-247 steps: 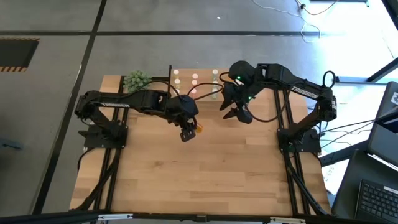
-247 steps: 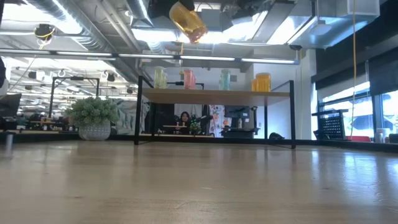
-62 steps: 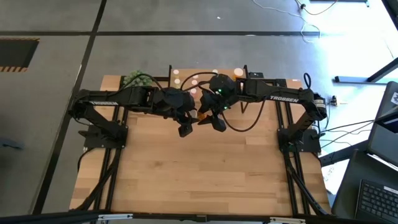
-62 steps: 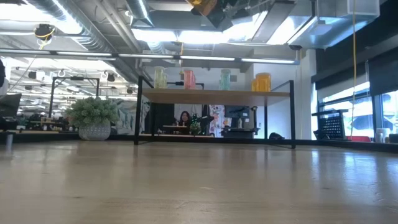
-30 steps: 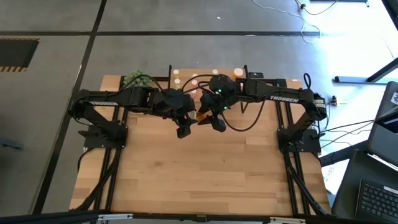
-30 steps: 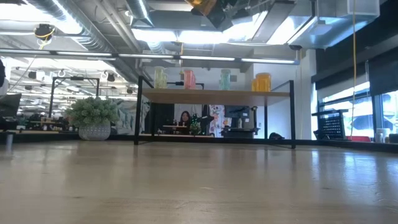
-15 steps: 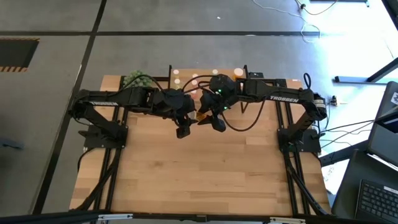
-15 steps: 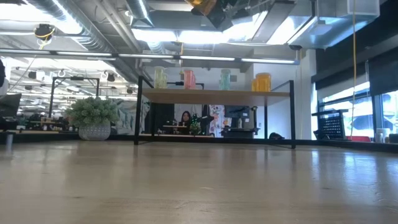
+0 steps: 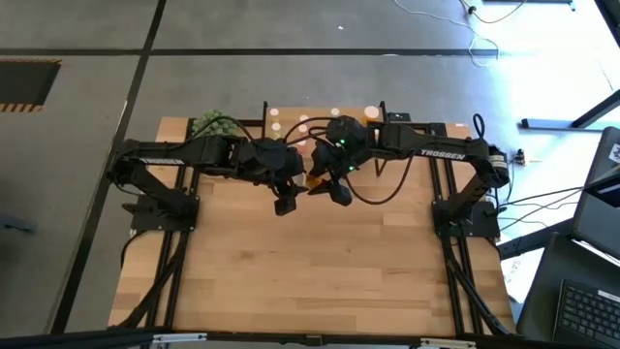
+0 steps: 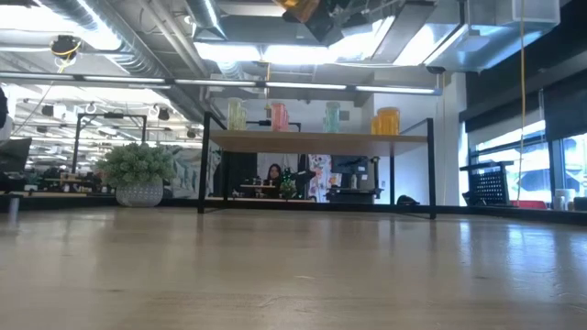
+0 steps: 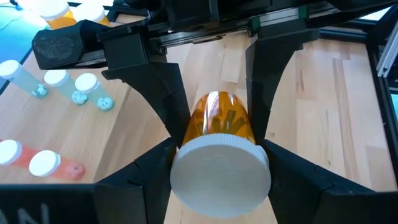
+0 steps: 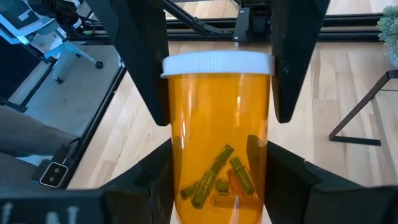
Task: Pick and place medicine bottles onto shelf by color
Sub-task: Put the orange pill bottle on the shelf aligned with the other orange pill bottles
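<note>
Above the table (image 9: 320, 262) near its far edge, the left gripper (image 11: 214, 146) and right gripper (image 12: 217, 158) meet, both closed around one orange bottle (image 9: 314, 180). The left wrist view shows its white cap (image 11: 221, 171); the right wrist view shows the pills inside. The low view shows the row of bottles (image 10: 278, 116) standing on the shelf (image 10: 316, 140), the plant (image 10: 139, 171) beside it and a person (image 10: 272, 174) far behind

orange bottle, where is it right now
The orange bottle is up in the air, between both grippers' fingers, over the table's far middle, just in front of the shelf.
</note>
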You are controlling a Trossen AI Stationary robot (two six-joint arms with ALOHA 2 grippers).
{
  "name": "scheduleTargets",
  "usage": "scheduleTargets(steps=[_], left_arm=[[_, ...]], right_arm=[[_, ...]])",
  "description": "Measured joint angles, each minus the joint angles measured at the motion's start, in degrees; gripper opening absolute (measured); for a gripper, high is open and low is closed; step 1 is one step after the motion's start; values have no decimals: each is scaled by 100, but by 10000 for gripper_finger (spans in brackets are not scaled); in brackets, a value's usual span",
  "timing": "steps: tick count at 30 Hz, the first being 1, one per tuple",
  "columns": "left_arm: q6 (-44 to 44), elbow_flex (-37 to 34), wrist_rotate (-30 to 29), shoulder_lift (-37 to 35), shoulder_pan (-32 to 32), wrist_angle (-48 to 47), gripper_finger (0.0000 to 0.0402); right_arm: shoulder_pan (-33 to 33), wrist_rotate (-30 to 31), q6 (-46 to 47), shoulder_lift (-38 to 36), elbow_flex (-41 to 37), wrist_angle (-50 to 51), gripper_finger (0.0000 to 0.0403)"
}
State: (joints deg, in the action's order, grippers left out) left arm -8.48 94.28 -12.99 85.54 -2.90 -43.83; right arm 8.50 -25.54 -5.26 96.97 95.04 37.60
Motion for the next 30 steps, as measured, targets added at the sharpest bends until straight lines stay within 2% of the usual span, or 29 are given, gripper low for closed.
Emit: scheduleTargets(steps=[30], left_arm=[[158, -4, -7, -4, -7, 85, 209]], right_arm=[[-3, -2, 47, -9, 2, 3, 190]])
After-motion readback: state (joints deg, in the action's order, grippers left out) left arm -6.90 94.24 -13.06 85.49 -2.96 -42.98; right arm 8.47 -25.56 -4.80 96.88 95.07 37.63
